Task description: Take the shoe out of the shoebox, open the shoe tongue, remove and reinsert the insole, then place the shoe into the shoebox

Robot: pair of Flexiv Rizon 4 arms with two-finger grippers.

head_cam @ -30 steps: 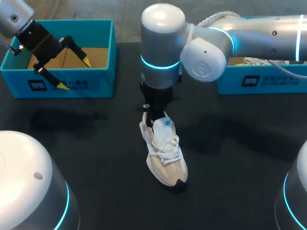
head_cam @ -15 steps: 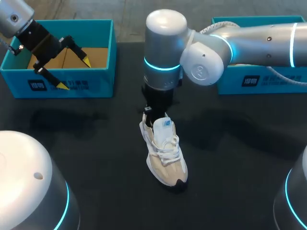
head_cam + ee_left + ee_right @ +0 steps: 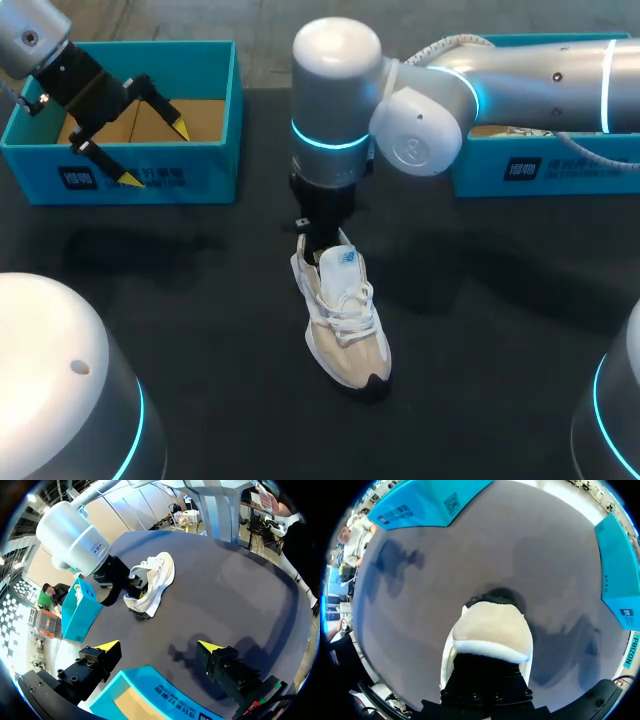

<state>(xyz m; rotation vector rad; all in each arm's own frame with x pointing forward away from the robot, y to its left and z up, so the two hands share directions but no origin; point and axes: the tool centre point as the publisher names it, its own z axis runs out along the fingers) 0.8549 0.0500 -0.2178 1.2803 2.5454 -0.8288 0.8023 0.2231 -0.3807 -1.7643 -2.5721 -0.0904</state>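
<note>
A beige and white shoe [image 3: 345, 320] with a dark toe stands on the black table, toe toward the front edge. My right gripper [image 3: 320, 243] points straight down at the shoe's heel opening. In the right wrist view its black body covers the toe side of the shoe [image 3: 490, 630] and hides the yellow tips, with nothing seen held. My left gripper [image 3: 155, 153] hangs open and empty over the front wall of the left blue shoebox [image 3: 215, 100]. From the left wrist, the shoe [image 3: 152, 577] lies well ahead of the open left gripper [image 3: 159, 646].
A second blue box [image 3: 540, 165] stands at the back right with white material inside, under my right arm. The left box shows a brown cardboard floor. Two large white rounded arm bases fill the front corners.
My right arm's wrist swayed slightly to the right and came back. The shoe and the left arm have not moved.
</note>
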